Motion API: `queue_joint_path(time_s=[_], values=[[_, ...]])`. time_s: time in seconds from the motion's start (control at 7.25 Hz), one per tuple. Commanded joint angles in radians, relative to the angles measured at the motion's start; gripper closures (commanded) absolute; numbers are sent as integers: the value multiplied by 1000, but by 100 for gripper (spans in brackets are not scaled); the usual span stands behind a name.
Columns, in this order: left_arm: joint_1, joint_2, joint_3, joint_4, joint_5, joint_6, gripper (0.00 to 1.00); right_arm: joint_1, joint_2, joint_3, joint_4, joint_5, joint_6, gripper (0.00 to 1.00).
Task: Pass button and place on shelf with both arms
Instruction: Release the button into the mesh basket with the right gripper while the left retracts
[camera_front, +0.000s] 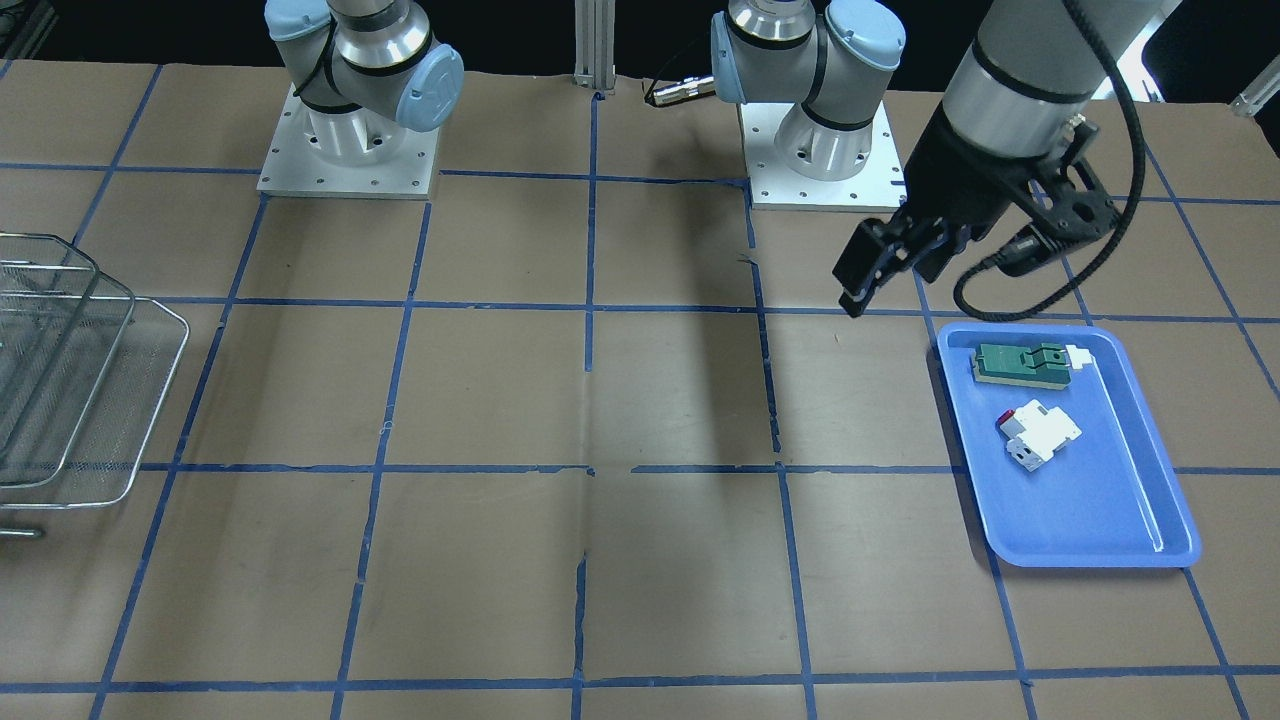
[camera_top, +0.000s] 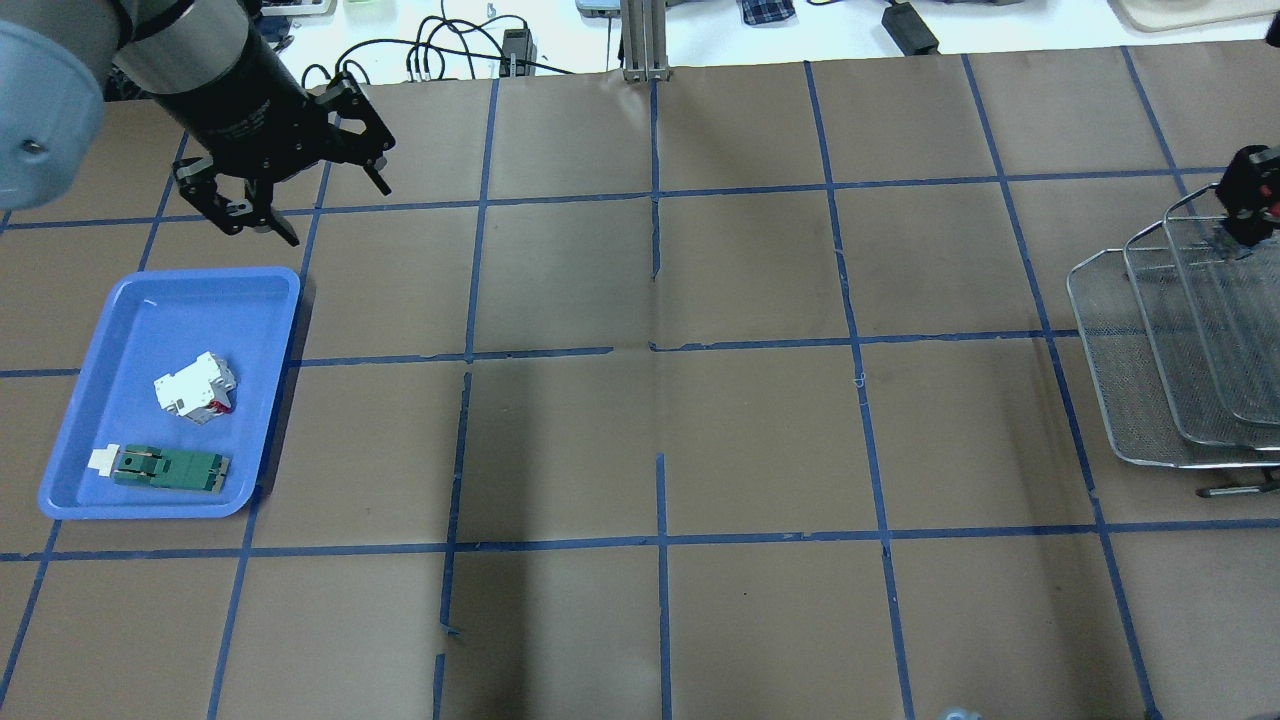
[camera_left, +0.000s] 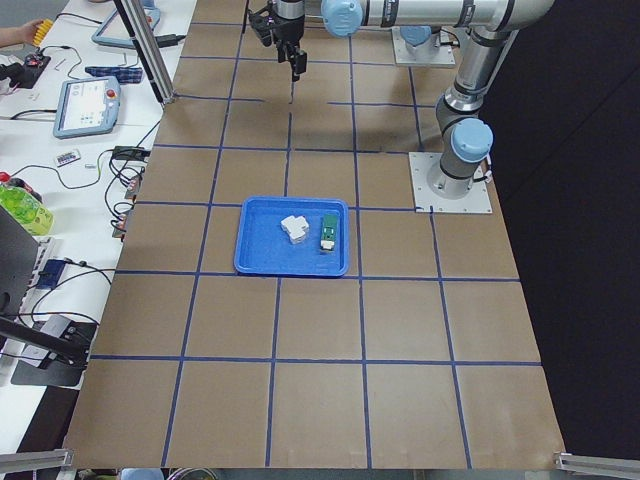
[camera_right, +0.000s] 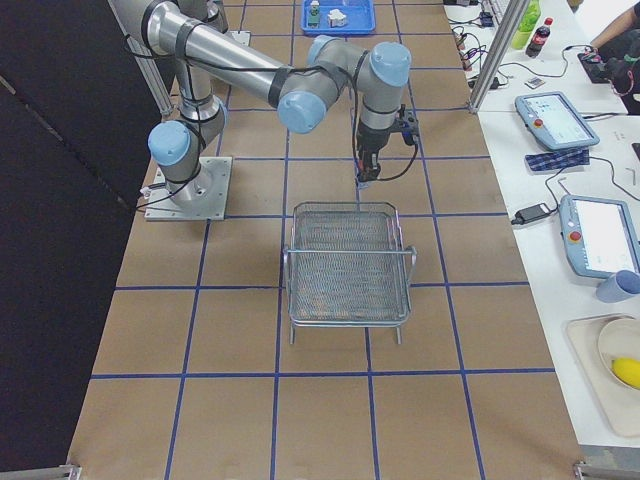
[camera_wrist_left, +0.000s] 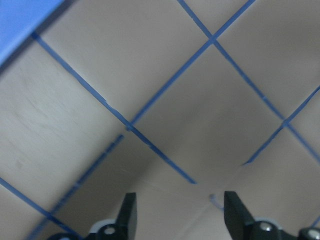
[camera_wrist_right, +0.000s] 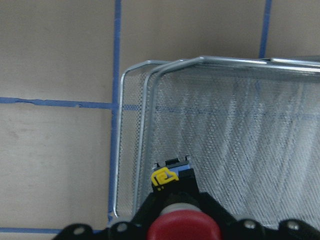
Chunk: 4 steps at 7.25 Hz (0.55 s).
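Note:
The button (camera_wrist_right: 182, 226), with a red cap, black body and yellow detail, is held in my right gripper (camera_top: 1243, 215), which is shut on it. That gripper hovers over the end of the silver wire-mesh shelf (camera_top: 1180, 340) nearest the table's middle; the exterior right view shows the gripper (camera_right: 366, 170) above the shelf (camera_right: 345, 265). The shelf's mesh (camera_wrist_right: 240, 125) lies just beyond the button in the right wrist view. My left gripper (camera_top: 300, 200) is open and empty, high above the table just beyond the blue tray (camera_top: 120, 320). Its fingertips (camera_wrist_left: 129, 210) stand apart.
The blue tray (camera_front: 1090, 500) holds a white block with a red tab (camera_front: 1040, 435) and a green flat part (camera_front: 1020, 363). The shelf (camera_front: 90, 400) stands on the right side of the table. Brown paper with blue tape lines covers the table.

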<state>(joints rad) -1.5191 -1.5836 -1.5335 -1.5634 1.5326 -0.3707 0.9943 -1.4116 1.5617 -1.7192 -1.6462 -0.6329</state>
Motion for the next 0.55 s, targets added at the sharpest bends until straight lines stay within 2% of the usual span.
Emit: queue_joint_path(time_s=[0.0,0.14,0.28,0.41], values=[[11,63,-28,-67,23,204,0,-155,25,4,-14,-7,-83,50],[11,70,-42,-84,62,260,0,-184,42,4,-14,-7,-86,43],[7,77,-65,-89,171,309,0,-181,36,3,-11,0,-80,27],[7,94,-86,-119,170,315,0,-181,31,1,-13,8,-76,9]])
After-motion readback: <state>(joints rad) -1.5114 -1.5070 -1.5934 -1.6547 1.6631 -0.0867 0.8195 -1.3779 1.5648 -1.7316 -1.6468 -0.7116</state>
